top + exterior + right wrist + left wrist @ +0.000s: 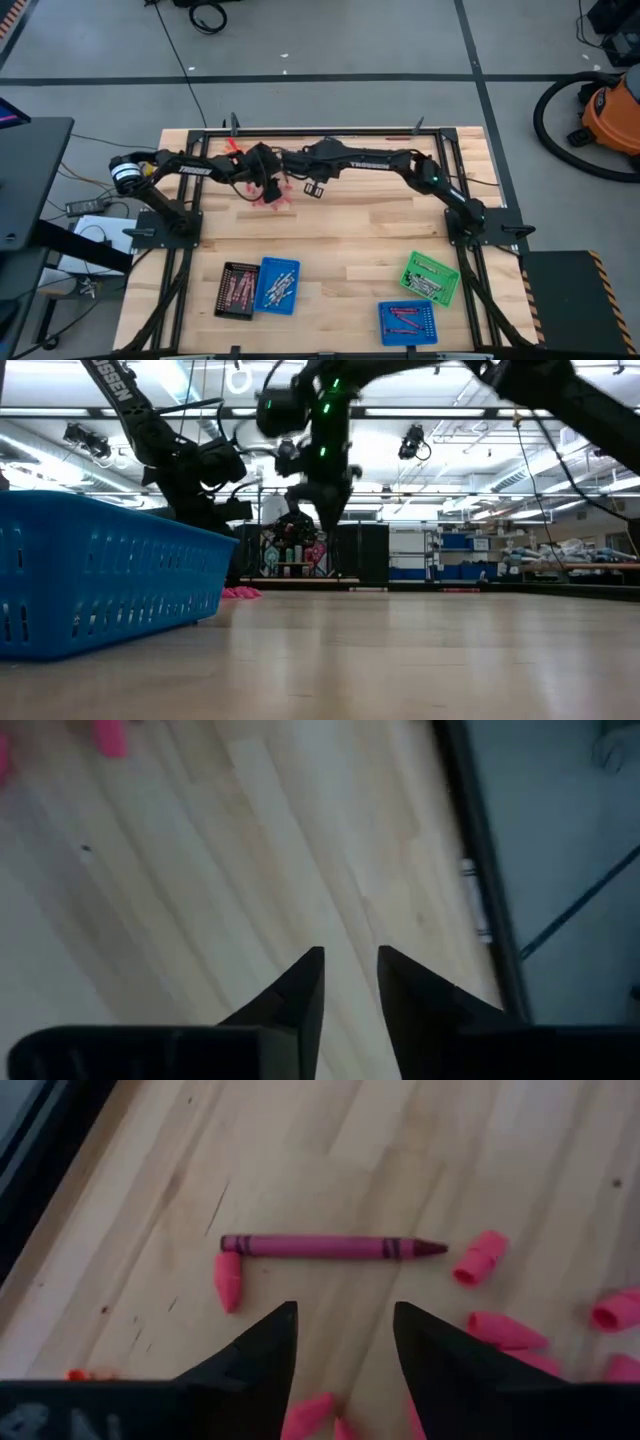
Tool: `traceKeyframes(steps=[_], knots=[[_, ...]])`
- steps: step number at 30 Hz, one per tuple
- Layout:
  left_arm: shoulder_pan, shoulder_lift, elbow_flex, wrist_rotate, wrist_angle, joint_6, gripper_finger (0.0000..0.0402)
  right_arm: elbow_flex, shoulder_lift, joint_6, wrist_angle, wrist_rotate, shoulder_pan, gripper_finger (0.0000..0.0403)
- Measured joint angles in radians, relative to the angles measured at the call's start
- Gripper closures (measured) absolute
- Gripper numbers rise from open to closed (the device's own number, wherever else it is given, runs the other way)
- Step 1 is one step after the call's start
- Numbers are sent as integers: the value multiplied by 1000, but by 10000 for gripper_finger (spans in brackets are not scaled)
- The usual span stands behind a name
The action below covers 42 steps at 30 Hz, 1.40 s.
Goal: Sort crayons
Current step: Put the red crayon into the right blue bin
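left gripper (345, 1335) gapes over red-pink crayon (330, 1247) — pink caps (480, 1257) scattered around.

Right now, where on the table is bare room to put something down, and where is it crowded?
Free: the bare wood between the blue tray and the green tray, and the middle strip up to the arms. Crowded: the far side, where the left tool hangs over a red-pink crayon and pink pieces.

Four trays (277, 285) on the wooden table (350, 240); orange vacuum (612, 117) nearby.
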Motion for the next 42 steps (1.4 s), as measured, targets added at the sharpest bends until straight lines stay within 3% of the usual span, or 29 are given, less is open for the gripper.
traceKeyframes(steps=[3, 7, 14, 21, 27, 31, 39, 42], knots=[[0, -23, -2, -5, -5, 12, 212, -86, -86, 16, 54, 21, 31, 288], [-1, -47, 0, -4, 7, 95, 209, -301, -213, 16, 215, 7, 68, 286], [-23, -43, -1, 0, 2, 385, 209, -745, -476, -15, 660, -65, 124, 286], [-99, -43, -2, 0, 24, 417, 209, -1067, -643, -94, 1019, -68, 159, 286], [-129, -43, -2, -7, 118, 406, 209, -1237, -732, -164, 1257, -159, 159, 286], [-138, -43, -2, -72, 116, 389, 209, -1324, -754, -194, 1414, -247, 159, 286], [-150, -43, -2, -128, 120, 436, 209, -1393, -754, -226, 1476, -216, 139, 286], [-163, -43, -2, -210, 128, 407, 209, -1394, -754, -215, 1501, -213, 127, 288]])
